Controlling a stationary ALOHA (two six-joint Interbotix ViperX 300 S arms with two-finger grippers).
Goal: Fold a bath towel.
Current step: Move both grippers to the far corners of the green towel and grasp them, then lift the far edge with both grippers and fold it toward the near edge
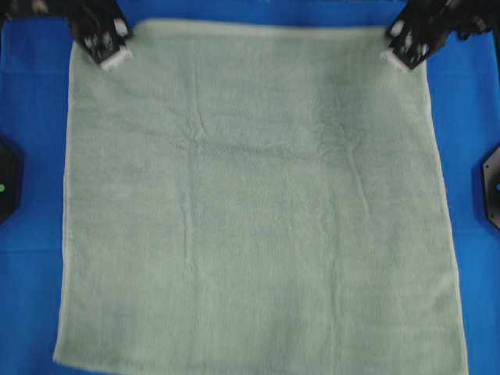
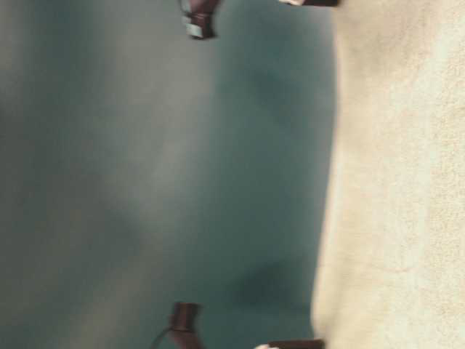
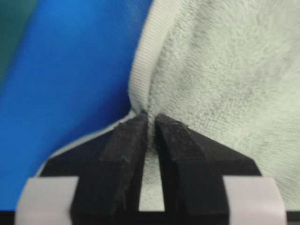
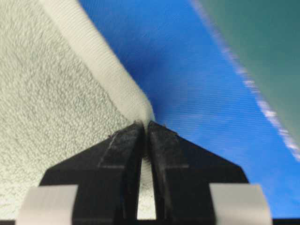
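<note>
The bath towel lies spread flat over the blue table cloth, covering most of it, with faint creases running across its middle and a lighter hem along its edges.

The left gripper sits at the towel's far left corner as the overhead view shows it. Its wrist view shows the two black fingers pressed nearly together on the towel's hemmed corner — the cloth is bunched and drawn up between them, so this pincer is clamped on the towel.

The right gripper sits at the towel's far right corner. From its wrist camera the fingers meet right at the tip of the hem, with a sliver of pale cloth visible in the narrow gap — closed on the towel's corner as well.

The table-level view is blurred; it shows the towel's pale pile beside a teal background, with dark gripper parts at the top and bottom edges.
</note>
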